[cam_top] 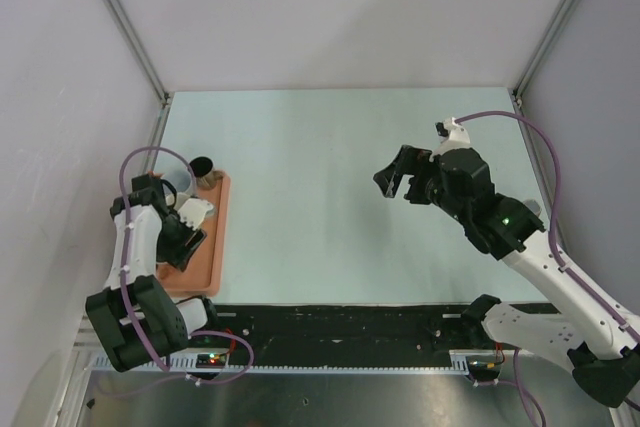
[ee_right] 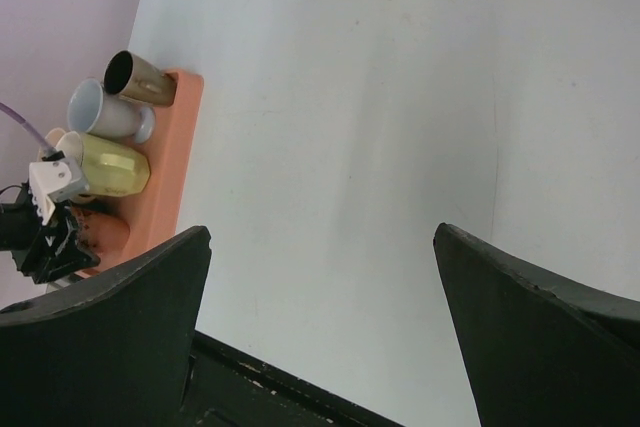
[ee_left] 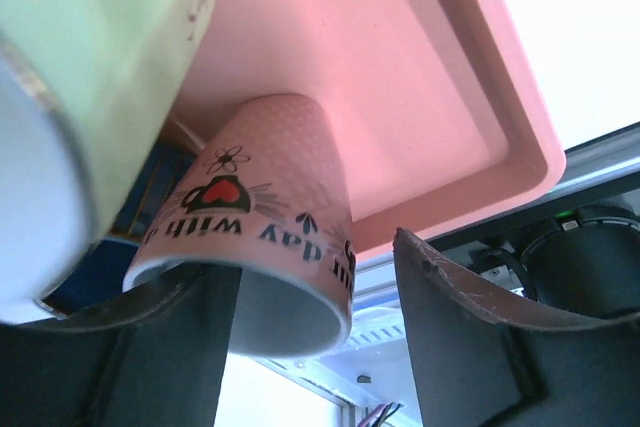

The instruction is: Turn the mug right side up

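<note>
A pink mug (ee_left: 255, 212) with black lettering and a red heart is tilted in the pink tray (ee_left: 400, 97), its open rim towards the left wrist camera. My left gripper (ee_left: 310, 267) is open around the rim. The left finger is at the mug's mouth and the right finger stands a small gap away from its side. In the top view the left gripper (cam_top: 185, 237) is over the tray (cam_top: 212, 247) and hides the mug. The mug (ee_right: 105, 232) also shows in the right wrist view. My right gripper (cam_top: 398, 179) is open and empty, high above the table's middle right.
The tray also holds a yellow-green mug (ee_left: 100, 77) right beside the pink one, a white mug (ee_right: 100, 112) and a gold cup (ee_right: 140, 77) at its far end. The tray lies at the table's left side, its near end by the black front strip (cam_top: 350, 322).
</note>
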Action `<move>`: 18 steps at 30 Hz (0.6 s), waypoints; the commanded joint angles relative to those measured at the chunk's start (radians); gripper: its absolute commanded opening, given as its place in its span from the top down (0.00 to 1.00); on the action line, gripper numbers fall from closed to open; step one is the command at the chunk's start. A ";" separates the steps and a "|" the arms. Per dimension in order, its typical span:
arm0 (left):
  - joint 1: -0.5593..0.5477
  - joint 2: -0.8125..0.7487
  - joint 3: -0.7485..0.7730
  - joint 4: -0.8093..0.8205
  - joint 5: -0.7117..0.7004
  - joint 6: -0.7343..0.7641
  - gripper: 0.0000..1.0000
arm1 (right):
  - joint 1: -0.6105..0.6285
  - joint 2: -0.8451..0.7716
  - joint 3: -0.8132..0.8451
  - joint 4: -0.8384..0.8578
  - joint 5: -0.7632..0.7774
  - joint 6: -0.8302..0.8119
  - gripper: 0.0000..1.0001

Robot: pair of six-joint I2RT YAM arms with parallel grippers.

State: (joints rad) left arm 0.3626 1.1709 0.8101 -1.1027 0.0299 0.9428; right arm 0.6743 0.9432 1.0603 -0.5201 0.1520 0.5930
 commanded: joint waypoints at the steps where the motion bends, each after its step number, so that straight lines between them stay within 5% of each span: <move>1: 0.009 -0.017 0.105 -0.077 0.050 0.004 0.32 | -0.006 -0.012 0.004 0.002 0.004 0.008 0.01; 11: 0.009 0.029 0.406 -0.312 0.159 0.035 0.24 | -0.016 0.007 0.003 -0.002 -0.007 0.004 0.01; 18: -0.053 0.187 0.589 -0.284 0.326 -0.197 0.49 | -0.020 0.044 0.002 0.001 -0.016 0.009 0.01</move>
State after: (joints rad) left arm 0.3565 1.2900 1.3556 -1.3300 0.2443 0.8684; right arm 0.6586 0.9718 1.0603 -0.5266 0.1413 0.5945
